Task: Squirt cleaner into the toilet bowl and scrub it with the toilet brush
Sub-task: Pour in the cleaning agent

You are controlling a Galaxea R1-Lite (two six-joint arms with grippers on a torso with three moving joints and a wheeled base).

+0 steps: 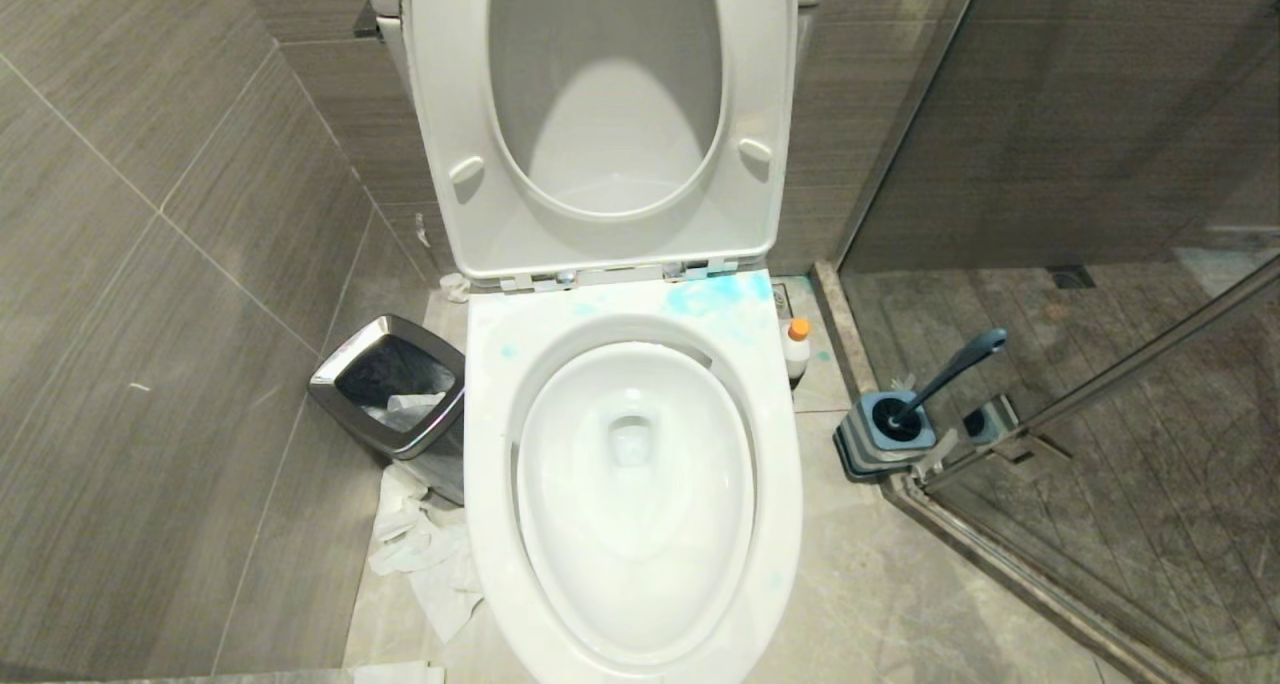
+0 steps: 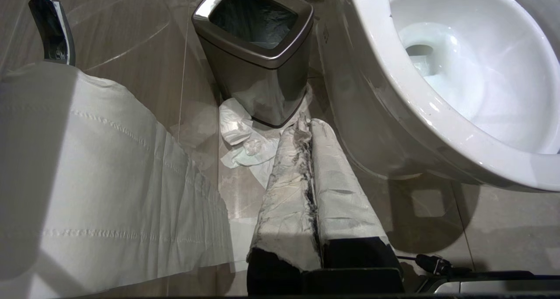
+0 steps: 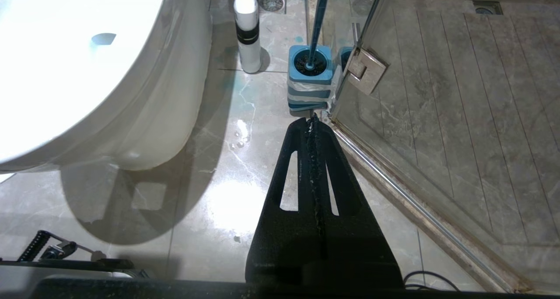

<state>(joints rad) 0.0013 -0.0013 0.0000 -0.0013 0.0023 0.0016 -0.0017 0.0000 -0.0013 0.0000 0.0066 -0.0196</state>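
Toilet: we see the white ceramic toilet bowl open, its white plastic seat and lid raised against the wall; the top of the lid is cut off, and blue smears mark the rim near the hinges.
Cleaner: the white squeeze bottle with an orange cap stands on the grey tiled floor just beside the bowl, its lower part hidden behind the rim in our head view.
Brush: the dark blue toilet brush sits in its blue square holder by the glass shower door; its bristles are hidden inside.
Bin: the dark metal waste bin stands on the bowl's other side, with crumpled white paper at its foot.
Left claw: pressed together, paper-wrapped, holding nothing, above the floor near the bin.
Right claw: pressed together, empty, pointing at the holder.
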